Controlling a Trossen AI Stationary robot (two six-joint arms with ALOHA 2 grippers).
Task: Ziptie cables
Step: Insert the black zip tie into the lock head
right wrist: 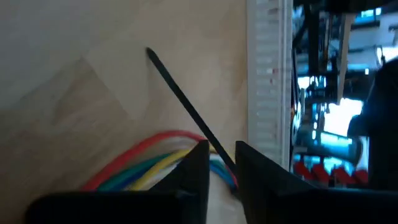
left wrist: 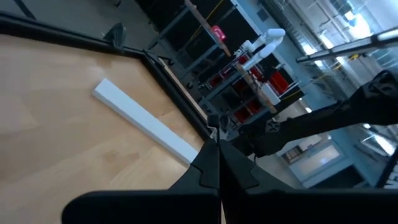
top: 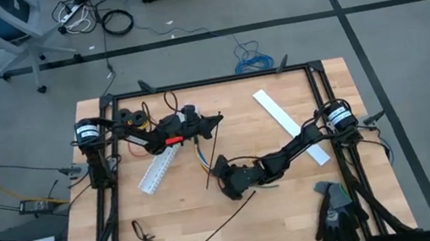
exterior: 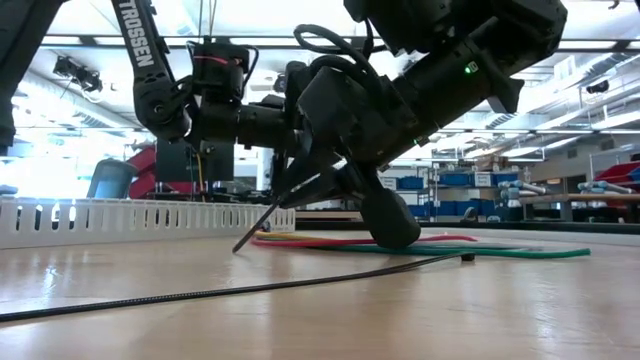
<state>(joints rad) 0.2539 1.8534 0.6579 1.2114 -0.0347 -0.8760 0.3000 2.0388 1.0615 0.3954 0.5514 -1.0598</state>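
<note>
As the two arms met near the middle of the table [top: 296, 202], the right hand [top: 225, 177] was pressed low over the cables [right wrist: 146, 165], a fan of red, yellow, green and blue wires lying flat on the wood beside the white slotted strip [top: 157, 171]. Its fingers [right wrist: 198, 168] stood slightly apart, with a narrow gap between them, through which a black ziptie [right wrist: 180, 99] ran slantwise; whether they pinched the strip or merely straddled it could not be told. The strip's free tip touched the table just beyond the wires.

The left hand [top: 217, 120], held above the table farther back, was closed, its fingers [left wrist: 214, 171] pressed together; the upper end of the slanting ziptie appeared to reach it, though the grip itself was not visible. A second ziptie [top: 226, 220] lay loose on the table nearer the front edge, well apart from the bundle.

The step in hand looked to be passing the ziptie under or around the gathered wires. Doing it well would likely call for keeping the wires bunched under the right hand, holding the strip taut so its tip slid beneath the bundle rather than skating over it, and keeping the strip's two ends apart until the loop could be closed.

A plain white bar [top: 288, 125] rested near the right arm's base.
</note>
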